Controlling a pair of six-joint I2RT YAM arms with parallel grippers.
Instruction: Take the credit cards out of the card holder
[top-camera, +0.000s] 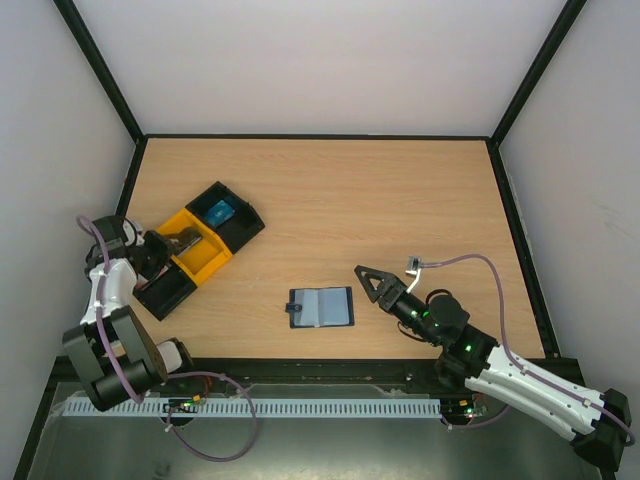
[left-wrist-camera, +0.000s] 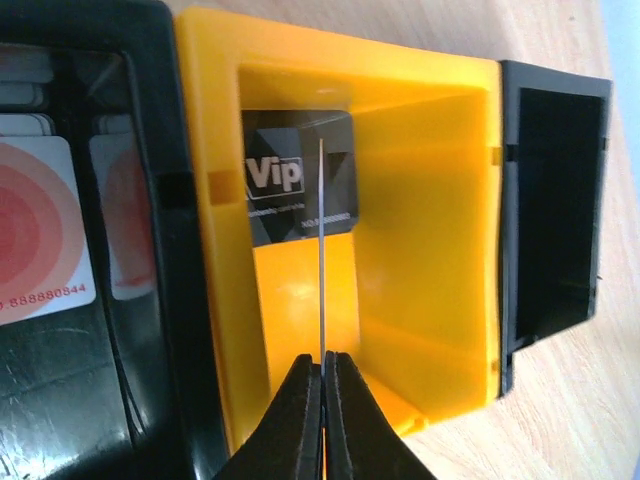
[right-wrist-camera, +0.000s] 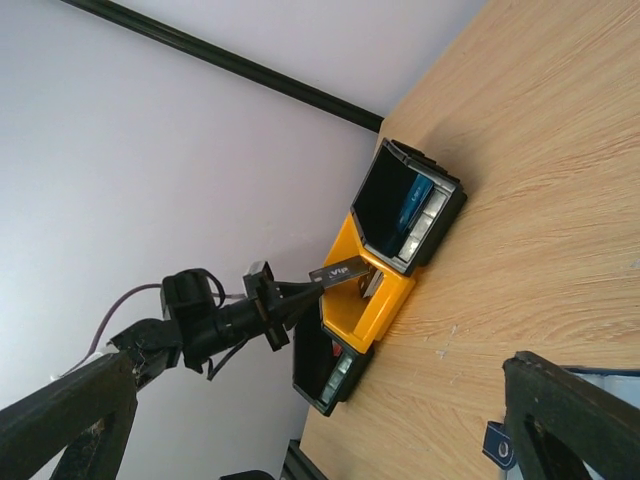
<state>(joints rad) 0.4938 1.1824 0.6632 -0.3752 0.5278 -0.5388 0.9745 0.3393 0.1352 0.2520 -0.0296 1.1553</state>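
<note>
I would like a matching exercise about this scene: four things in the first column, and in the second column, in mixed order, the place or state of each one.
Column one
1. dark navy folding card holder
2. light blue plastic card
3. left claw
4. right claw

Column two
A. wide apart, holding nothing
B. inside a black plastic tray box
C. spread open on the wooden table
D. shut on a thin dark card marked Vip

Pairs: 1-C, 2-B, 3-D, 4-A.

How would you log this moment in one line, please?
left gripper: shut on dark card over yellow tray | right gripper: open, beside card holder | card holder: open on table
</note>
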